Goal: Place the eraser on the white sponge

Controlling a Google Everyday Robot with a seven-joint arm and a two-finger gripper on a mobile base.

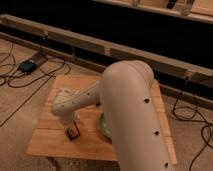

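My gripper [73, 130] hangs from the big cream arm over the front left of the wooden table [50, 142]. It is closing on the eraser [74, 134], a small dark block with red-orange edging, lying on the table top. The white sponge is not in view; the arm hides much of the table's middle. No cream pad shows beside the eraser.
A green bowl [103, 126] shows partly behind the arm, just right of the gripper. The arm covers the table's middle and right. Black cables [30, 75] and a dark box [28, 65] lie on the floor to the left. A long low rail runs behind.
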